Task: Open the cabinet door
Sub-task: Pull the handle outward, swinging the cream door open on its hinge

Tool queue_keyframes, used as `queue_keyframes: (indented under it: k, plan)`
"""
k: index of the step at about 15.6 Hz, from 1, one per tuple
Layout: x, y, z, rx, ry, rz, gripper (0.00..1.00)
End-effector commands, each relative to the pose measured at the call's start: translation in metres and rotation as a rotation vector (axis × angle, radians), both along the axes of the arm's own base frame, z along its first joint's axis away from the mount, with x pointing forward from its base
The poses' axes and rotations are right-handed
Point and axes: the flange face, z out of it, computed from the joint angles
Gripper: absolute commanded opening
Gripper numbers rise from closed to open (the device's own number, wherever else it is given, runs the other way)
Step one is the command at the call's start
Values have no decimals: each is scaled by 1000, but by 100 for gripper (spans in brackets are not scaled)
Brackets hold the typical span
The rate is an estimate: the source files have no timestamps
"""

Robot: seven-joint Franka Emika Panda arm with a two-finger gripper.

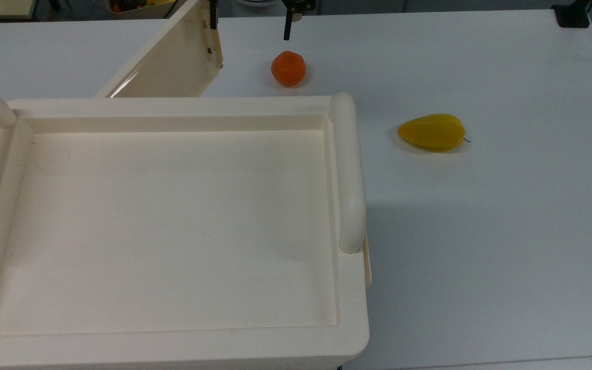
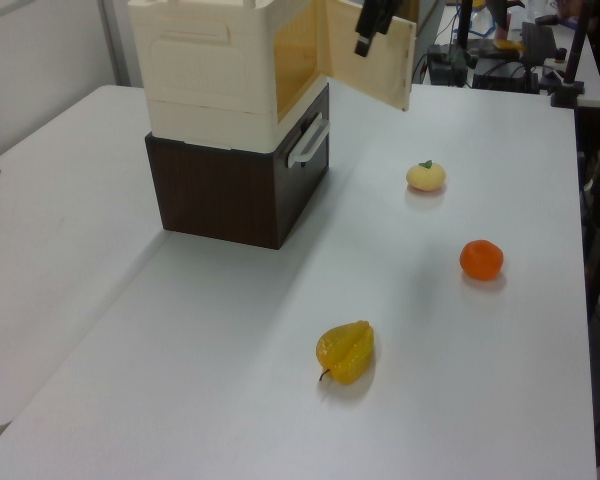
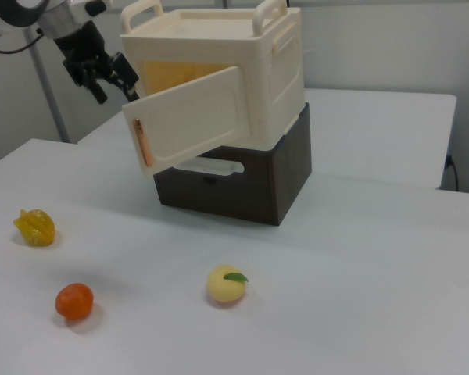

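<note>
Right view: white table [image 3: 359,258] bears 3 fruits; cabinet door [image 3: 189,119] swung out, gripper [image 3: 109,78] spread beside it.

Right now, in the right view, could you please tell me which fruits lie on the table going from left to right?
Yellow starfruit → orange → pale yellow fruit with a green leaf.

Cabinet door [image 3: 189,121]: thin flat cream panel, swung well open, upright on its hinge; in the top view it angles toward 1 o'clock from the cabinet front; small brown marks along free edge.
</note>
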Motion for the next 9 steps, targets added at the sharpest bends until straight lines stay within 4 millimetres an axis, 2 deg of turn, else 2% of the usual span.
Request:
queue_keyframes:
  k: [1,5,9]
  plan:
    - [-15,-20,-15,-16,144,16,100]
    - [-20,-46,-27,54,209,21,100]
    - [-27,-51,-42,60,263,12,100]
